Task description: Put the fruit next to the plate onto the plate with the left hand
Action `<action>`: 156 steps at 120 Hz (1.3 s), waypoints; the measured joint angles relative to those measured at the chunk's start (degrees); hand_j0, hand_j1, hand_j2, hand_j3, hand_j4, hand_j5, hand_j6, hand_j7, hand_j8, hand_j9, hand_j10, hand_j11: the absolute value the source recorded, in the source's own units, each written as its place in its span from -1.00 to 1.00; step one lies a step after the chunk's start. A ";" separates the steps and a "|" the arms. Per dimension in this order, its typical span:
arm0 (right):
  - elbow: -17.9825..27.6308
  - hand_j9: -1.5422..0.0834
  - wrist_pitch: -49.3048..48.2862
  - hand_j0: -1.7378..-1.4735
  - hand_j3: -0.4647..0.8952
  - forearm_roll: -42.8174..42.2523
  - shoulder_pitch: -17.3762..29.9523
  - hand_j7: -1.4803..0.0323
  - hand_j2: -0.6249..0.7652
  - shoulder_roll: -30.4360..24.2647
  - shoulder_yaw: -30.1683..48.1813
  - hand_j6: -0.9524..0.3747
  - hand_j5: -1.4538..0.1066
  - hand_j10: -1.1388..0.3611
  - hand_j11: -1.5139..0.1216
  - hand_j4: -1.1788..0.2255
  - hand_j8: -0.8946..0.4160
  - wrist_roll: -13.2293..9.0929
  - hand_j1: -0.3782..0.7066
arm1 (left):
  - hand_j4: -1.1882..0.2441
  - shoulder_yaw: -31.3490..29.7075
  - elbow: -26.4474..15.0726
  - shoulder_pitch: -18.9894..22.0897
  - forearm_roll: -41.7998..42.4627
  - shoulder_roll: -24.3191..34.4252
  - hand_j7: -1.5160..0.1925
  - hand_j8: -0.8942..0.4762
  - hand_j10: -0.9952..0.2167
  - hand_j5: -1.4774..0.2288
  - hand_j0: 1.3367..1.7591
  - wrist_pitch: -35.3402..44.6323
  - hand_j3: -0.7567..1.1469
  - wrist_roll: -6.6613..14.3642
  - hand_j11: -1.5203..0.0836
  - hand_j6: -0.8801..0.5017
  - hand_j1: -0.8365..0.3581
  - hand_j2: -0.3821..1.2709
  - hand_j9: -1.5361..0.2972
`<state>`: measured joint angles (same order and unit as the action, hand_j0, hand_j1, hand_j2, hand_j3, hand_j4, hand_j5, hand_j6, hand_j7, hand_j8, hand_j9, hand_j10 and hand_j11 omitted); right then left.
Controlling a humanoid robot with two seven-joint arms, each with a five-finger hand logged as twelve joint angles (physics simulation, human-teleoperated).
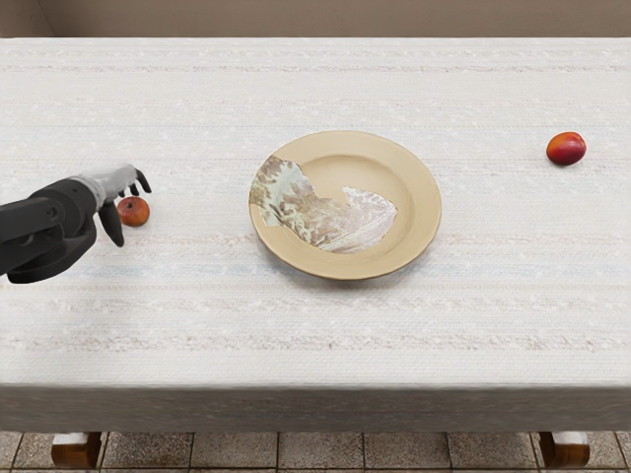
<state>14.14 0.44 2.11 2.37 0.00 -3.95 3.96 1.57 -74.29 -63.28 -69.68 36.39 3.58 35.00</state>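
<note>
Partly cut off by the picture's left edge, the left arm reaches in over the worktop [325, 325], so only its forearm and hand [110, 193] show. The fingers are spread, thumb pointing down, closed on nothing. A small red-orange fruit [133, 211] lies on the cloth just beside the thumb, under the fingertips; whether they touch it is hard to make out. It sits well apart from the tan plate [419, 182], left of it. A second, redder fruit [566, 148] lies far right.

left hand [116, 193], fingers seemingly apart
</note>
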 joint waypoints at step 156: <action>-0.04 0.88 0.00 -0.40 -0.32 0.00 0.00 0.94 -0.10 0.00 0.00 0.42 0.84 0.50 0.83 0.66 0.35 0.00 -0.92 | -0.23 6.21 0.03 -0.03 11.07 -1.14 -0.20 -0.42 -0.41 -0.25 0.51 0.09 -0.20 0.03 -0.14 -0.43 -0.10 -0.12 -0.24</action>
<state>14.11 0.44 2.11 2.37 0.00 -3.95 3.96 7.77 -74.26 -63.31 -58.61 35.25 3.67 35.03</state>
